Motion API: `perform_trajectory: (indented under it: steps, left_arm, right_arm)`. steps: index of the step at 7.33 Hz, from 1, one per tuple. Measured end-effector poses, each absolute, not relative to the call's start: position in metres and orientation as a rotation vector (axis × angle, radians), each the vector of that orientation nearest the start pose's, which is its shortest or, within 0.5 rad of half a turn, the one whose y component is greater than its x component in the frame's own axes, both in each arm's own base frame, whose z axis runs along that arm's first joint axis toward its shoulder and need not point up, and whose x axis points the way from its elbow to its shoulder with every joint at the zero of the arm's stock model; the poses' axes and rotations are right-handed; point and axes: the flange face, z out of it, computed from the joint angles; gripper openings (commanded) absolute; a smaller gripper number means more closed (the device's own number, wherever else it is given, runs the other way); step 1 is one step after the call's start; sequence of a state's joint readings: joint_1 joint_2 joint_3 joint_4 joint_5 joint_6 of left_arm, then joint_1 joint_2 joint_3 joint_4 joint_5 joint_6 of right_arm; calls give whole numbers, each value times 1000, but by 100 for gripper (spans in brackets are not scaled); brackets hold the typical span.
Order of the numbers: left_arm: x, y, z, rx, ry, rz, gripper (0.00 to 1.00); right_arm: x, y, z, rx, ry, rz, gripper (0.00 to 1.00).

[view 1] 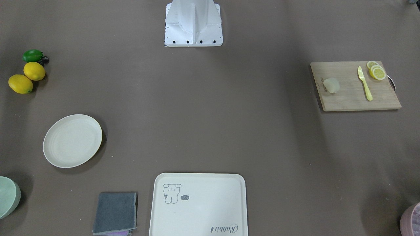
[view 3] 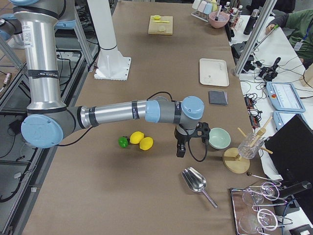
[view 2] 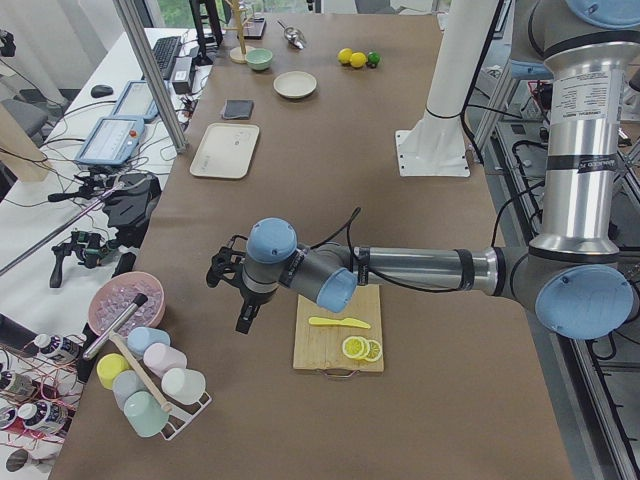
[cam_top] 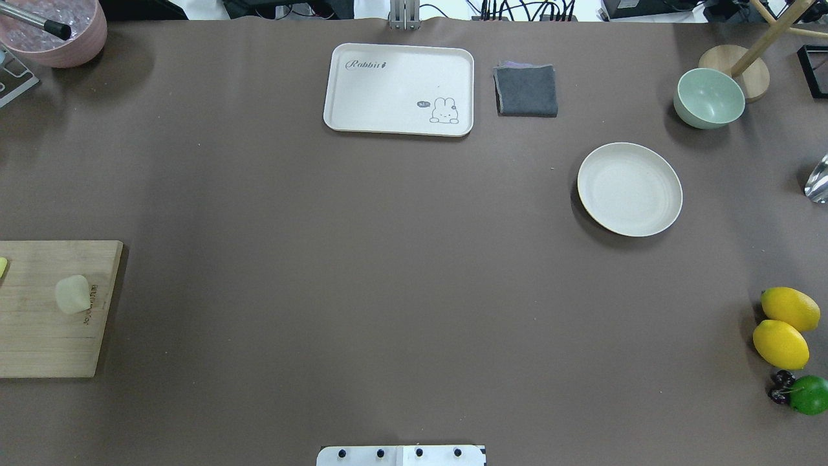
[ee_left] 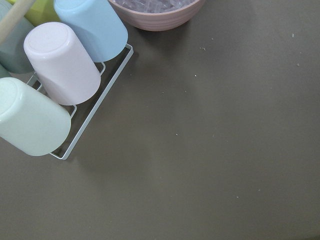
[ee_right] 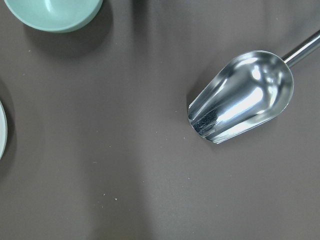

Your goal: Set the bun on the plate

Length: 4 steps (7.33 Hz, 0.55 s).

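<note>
**Brown tabletop: bun and plate at opposite ends**

A brown tabletop (cam_top: 388, 291) spreads wide, and the task's two things lie well apart on it. The bun (view 1: 332, 85) sits on the wooden cutting board (view 1: 354, 98) at the robot's left end, clear of the yellow knife (view 1: 365, 83) and the lemon slices (view 1: 376, 71). The plate (view 1: 73, 141) lies bare toward the robot's right.

The pickup has not begun. The left gripper (view 2: 243, 318) hangs above bare tabletop between the board and the pastel cups (ee_left: 62, 62). The right gripper (view 3: 181, 149) hangs near the green bowl (view 3: 219, 138). Neither holds the bun, and both are spread wide open.

The left arm looks best placed. It should come down square over the bun, close gently on the soft lump, lift it clear of the board, then carry it across or pass it over.
</note>
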<state>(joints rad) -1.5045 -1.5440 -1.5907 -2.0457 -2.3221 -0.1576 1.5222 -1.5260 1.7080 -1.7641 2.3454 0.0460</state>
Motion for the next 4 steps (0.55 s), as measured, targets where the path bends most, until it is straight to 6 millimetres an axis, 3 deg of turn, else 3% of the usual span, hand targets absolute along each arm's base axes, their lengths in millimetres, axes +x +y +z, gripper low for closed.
perform_trajectory:
  steps: [4]
  left_arm:
    - [-33, -498, 601, 352, 780, 88, 99]
  right_arm:
    - [39, -507, 585, -43, -773, 2, 100]
